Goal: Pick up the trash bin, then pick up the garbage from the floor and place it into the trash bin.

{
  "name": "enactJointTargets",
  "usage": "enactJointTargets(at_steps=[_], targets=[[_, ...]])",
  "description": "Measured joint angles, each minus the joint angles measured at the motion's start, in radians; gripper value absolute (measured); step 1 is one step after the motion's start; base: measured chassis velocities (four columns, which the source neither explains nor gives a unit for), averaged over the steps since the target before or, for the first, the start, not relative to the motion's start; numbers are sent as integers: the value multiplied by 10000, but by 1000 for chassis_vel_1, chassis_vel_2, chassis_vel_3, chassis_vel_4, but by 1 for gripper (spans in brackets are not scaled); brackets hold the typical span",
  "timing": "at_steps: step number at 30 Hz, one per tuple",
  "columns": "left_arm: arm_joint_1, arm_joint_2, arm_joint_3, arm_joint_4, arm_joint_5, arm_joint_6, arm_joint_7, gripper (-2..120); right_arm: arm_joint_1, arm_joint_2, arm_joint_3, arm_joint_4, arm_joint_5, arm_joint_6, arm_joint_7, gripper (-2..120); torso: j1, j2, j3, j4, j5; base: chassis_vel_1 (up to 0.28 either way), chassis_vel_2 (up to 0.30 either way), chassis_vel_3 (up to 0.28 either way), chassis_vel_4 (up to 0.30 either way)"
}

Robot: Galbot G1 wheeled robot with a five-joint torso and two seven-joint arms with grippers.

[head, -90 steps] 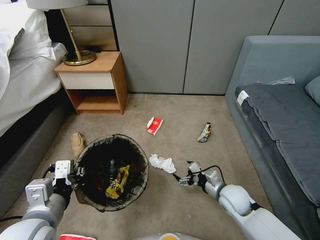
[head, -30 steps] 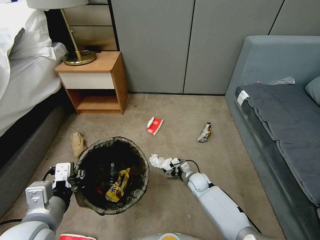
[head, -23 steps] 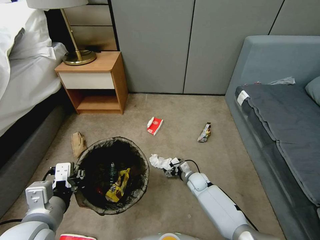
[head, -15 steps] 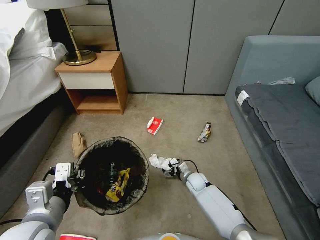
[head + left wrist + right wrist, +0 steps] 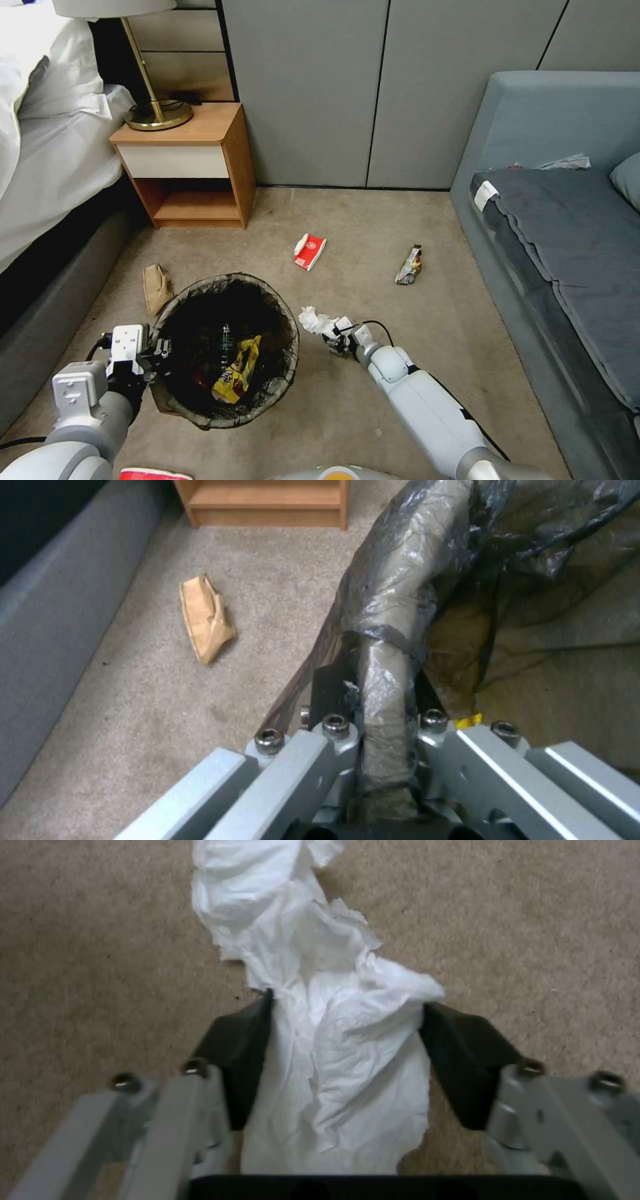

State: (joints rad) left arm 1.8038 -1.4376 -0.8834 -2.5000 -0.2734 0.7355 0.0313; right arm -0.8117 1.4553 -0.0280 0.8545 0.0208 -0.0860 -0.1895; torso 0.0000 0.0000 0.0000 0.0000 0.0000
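The right hand (image 5: 333,335) is down at the carpet with its two dark pads on either side of the crumpled white tissue (image 5: 317,321); in the right wrist view the pads (image 5: 243,1065) stand at a middling spread with the tissue (image 5: 333,1060) filling the gap and touching both, so the hand appears to be closing on it, though a firm pinch cannot be confirmed and the tissue looks to be lying on the floor. The left hand (image 5: 155,349) is clamped tight on the near-left rim of the trash bin (image 5: 280,363), and the left wrist view shows its fingers (image 5: 333,700) squeezing the bag-wrapped rim (image 5: 393,630) between them. So the first part of the task, taking hold of the bin, looks done. Inside the bin lie a yellow snack wrapper (image 5: 235,373), a clear bottle (image 5: 223,337) and something small and red (image 5: 200,381), so part of the litter is judged to be already in. What is left: the tissue, just right of the bin, must be lifted and dropped in; a brown paper bag (image 5: 156,287) lies just beside the bin's far-left side; a red-white carton (image 5: 309,251) and a small crumpled wrapper (image 5: 409,265) lie farther out toward the wall, well apart from the bin.
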Motion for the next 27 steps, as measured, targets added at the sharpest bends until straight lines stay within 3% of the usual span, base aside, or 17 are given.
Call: enactJointTargets(at_steps=[15,22,27], targets=[[-44,11,41,0,22,0,6,1,-20,-24,35,116,-58,43,-10,0,0,0,0,0,0,0,0,0,0],[-46,27,41,0,23,0,8,1,-43,-58,157,330,-56,85,10,0,0,0,0,0,0,0,0,0,0],[-39,46,72,0,25,0,10,1,-279,-347,356,1288,43,66,111,0,0,0,0,1,1,0,0,0,0]])
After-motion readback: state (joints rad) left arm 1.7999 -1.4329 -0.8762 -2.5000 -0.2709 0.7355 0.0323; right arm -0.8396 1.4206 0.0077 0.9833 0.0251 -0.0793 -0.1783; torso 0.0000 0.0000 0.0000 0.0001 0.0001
